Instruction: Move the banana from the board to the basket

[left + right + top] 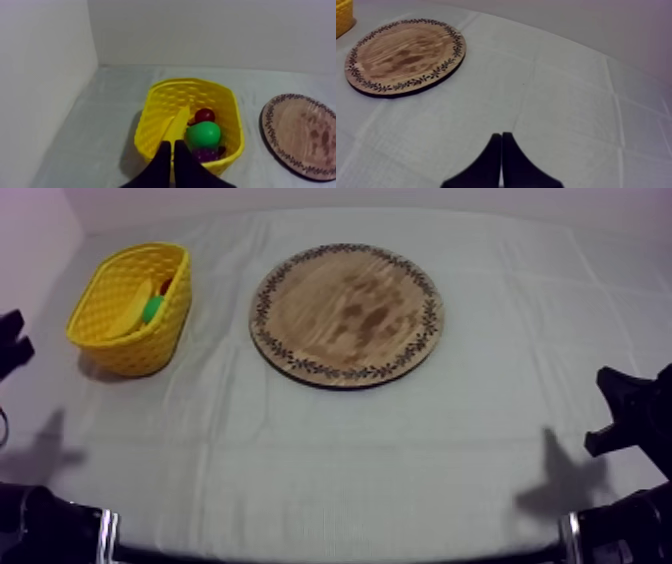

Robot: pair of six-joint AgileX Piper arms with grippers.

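Note:
The banana (176,127) lies inside the yellow basket (150,125), leaning along its left wall. Beside it in the basket are a green pear (203,134), a small red fruit (204,115) and dark grapes (206,153). From above, the basket (150,348) stands at the table's far left with the banana (135,303) in it. The round wooden board (346,314) at the centre is bare. My left gripper (173,143) is shut on nothing, high above the table, well short of the basket. My right gripper (501,135) is shut over bare cloth, well away from the board (406,55).
A wall runs close along the left of the basket. Both arms are at the table's sides, the left gripper (12,343) at the left edge, the right gripper (625,413) at the right edge. Open cloth stretches between board and front edge.

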